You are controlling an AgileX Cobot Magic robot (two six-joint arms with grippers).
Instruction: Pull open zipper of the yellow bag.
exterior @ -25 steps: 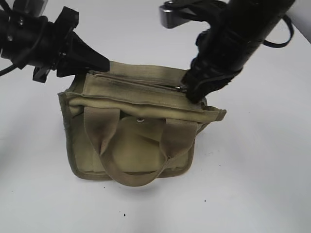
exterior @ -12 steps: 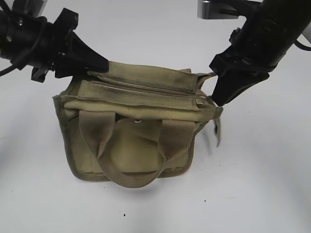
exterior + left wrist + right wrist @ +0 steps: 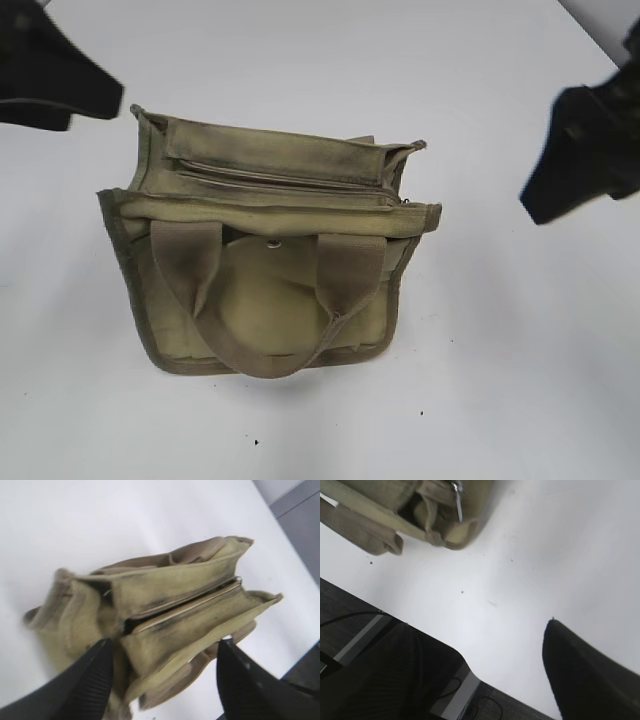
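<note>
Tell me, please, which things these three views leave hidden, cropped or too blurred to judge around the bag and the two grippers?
- Bag's inside: dark in the left wrist view's zipper gap.
- Left gripper: cut by the exterior view's top-left edge, blurred.
- Right gripper: cut by the right edge, blurred.
- Pull tab: small glint at the right wrist view's top edge.

The yellow bag (image 3: 270,250) is set alone near the middle of a white table (image 3: 500,400), with bare tabletop seen in front of it and on both sides. The left gripper (image 3: 60,75) and right gripper (image 3: 580,160) are held apart from it, jaws spread. Its top, with the zipper (image 3: 285,180), is left uncovered; one loop handle is draped over its front face.
</note>
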